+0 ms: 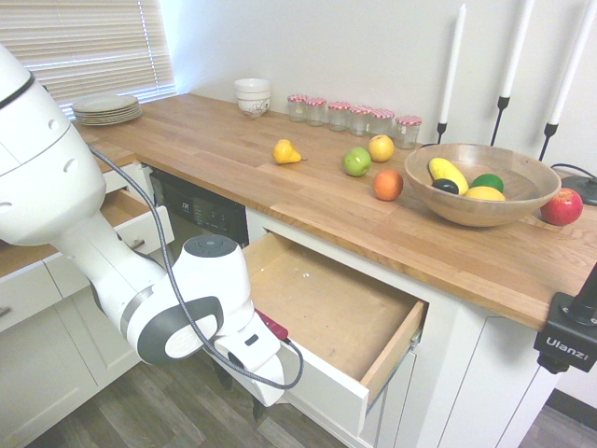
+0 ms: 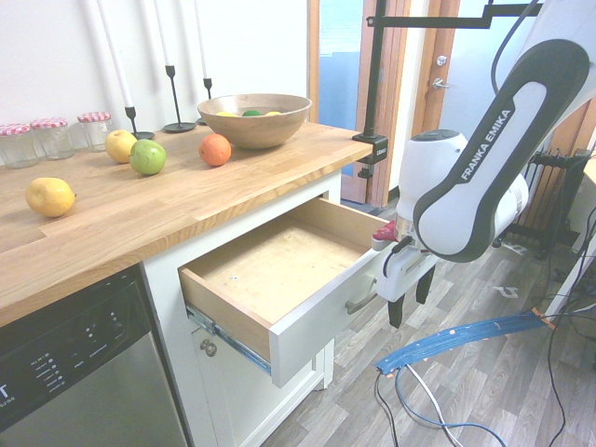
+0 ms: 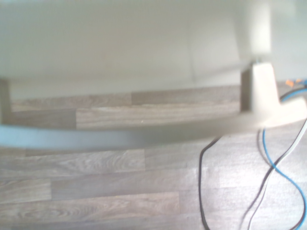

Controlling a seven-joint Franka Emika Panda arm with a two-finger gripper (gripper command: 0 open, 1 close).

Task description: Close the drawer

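The drawer (image 2: 279,265) stands pulled far out under the wooden counter, its plywood bottom (image 1: 322,299) bare. In the second exterior view its white front (image 2: 312,331) faces the floor side, with the curved silver handle (image 2: 361,300) on it. My gripper (image 2: 411,300) hangs just outside that front, beside the handle, pointing down. Its dark fingers (image 2: 396,312) stand apart, so it is open and holds nothing. The wrist view shows the blurred white front (image 3: 120,43) and the handle bar (image 3: 120,136) very close, above the wood floor.
On the counter (image 1: 233,149) are a wooden fruit bowl (image 1: 480,182), loose fruit, jars, bowls and plates. A black dishwasher (image 2: 65,363) stands beside the drawer. A narrower drawer (image 1: 135,215) stands open further along. A black clamp (image 1: 569,336) grips the counter edge.
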